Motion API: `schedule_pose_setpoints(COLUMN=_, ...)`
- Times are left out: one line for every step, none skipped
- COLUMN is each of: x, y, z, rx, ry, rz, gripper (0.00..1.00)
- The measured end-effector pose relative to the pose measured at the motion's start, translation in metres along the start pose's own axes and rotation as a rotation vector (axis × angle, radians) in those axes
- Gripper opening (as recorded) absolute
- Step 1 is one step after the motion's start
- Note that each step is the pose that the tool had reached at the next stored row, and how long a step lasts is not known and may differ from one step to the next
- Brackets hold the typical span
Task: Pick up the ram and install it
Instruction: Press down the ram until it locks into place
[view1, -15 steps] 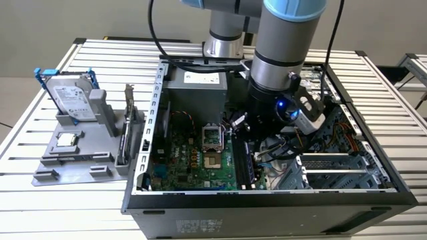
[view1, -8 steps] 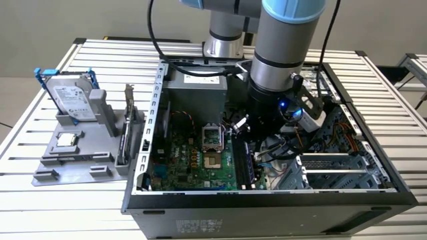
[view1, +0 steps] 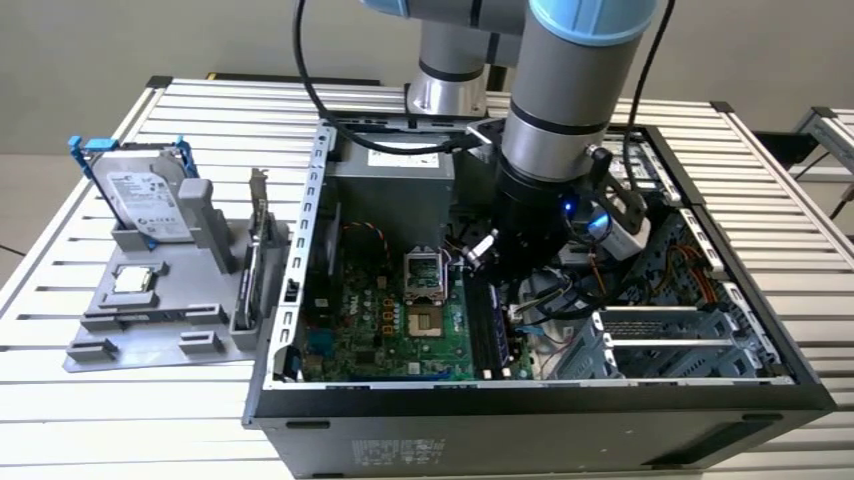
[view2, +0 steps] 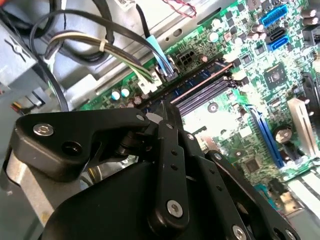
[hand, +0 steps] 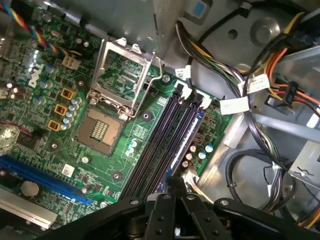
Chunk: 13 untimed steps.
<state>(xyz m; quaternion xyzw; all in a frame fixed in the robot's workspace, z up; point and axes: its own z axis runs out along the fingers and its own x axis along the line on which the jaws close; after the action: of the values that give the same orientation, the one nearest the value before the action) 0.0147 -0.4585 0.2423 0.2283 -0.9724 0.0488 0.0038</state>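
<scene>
The ram (hand: 188, 134) is a long dark blue stick standing in the outermost of the black memory slots (hand: 161, 140) on the green motherboard (view1: 387, 320). In the second wrist view its top edge (view2: 200, 86) runs along the slots. My gripper (hand: 176, 186) is down inside the open computer case (view1: 534, 395), over the middle of that slot row. Its black fingers (view2: 172, 130) are drawn together, and their tips are over the ram's middle. In the exterior view the gripper (view1: 486, 268) hangs just above the slots, with most of the ram in sight.
Bundled cables (hand: 235, 75) and the drive cage (view1: 674, 340) crowd the side of the slots away from the CPU socket (hand: 102, 130). Outside the case, at the exterior view's left, a grey holder (view1: 147, 330) carries a hard drive (view1: 140, 195) and an expansion card (view1: 260, 215).
</scene>
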Motion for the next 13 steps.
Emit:
schedule_pose_setpoints(x=0.0000, y=0.0000, z=0.0000, rx=-0.0004, ry=0.0005, rz=-0.014, gripper=0.00)
schedule_pose_setpoints(x=0.0000, y=0.0001, z=0.0000, rx=-0.0005, ry=-0.0002, rz=-0.029, gripper=0.00)
schedule_pose_setpoints(x=-0.0001, y=0.0001, z=0.0000, rx=-0.0004, ry=-0.0013, rz=-0.044, gripper=0.00)
schedule_pose_setpoints(x=-0.0001, y=0.0001, z=0.0000, rx=0.0000, ry=-0.0027, rz=-0.061, gripper=0.00)
schedule_pose_setpoints(x=-0.0001, y=0.0001, z=0.0000, rx=0.0003, ry=-0.0044, rz=-0.078, gripper=0.00)
schedule_pose_setpoints(x=-0.0002, y=0.0001, z=0.0000, rx=0.0007, ry=-0.0059, rz=-0.094, gripper=0.00)
schedule_pose_setpoints(x=-0.0001, y=0.0001, z=0.0000, rx=0.0010, ry=-0.0076, rz=-0.111, gripper=0.00)
schedule_pose_setpoints(x=-0.0001, y=0.0001, z=-0.0001, rx=0.0013, ry=-0.0094, rz=-0.129, gripper=0.00)
schedule_pose_setpoints(x=-0.0001, y=0.0001, z=-0.0001, rx=0.0014, ry=-0.0111, rz=-0.146, gripper=0.00)
schedule_pose_setpoints(x=-0.0002, y=0.0001, z=0.0000, rx=0.0016, ry=-0.0131, rz=-0.163, gripper=0.00)
schedule_pose_setpoints(x=-0.0001, y=0.0001, z=0.0000, rx=0.0017, ry=-0.0150, rz=-0.181, gripper=0.00)
schedule_pose_setpoints(x=-0.0001, y=0.0001, z=-0.0001, rx=0.0019, ry=-0.0168, rz=-0.199, gripper=0.00)
schedule_pose_setpoints(x=-0.0001, y=0.0001, z=0.0000, rx=0.0020, ry=-0.0187, rz=-0.217, gripper=0.00)
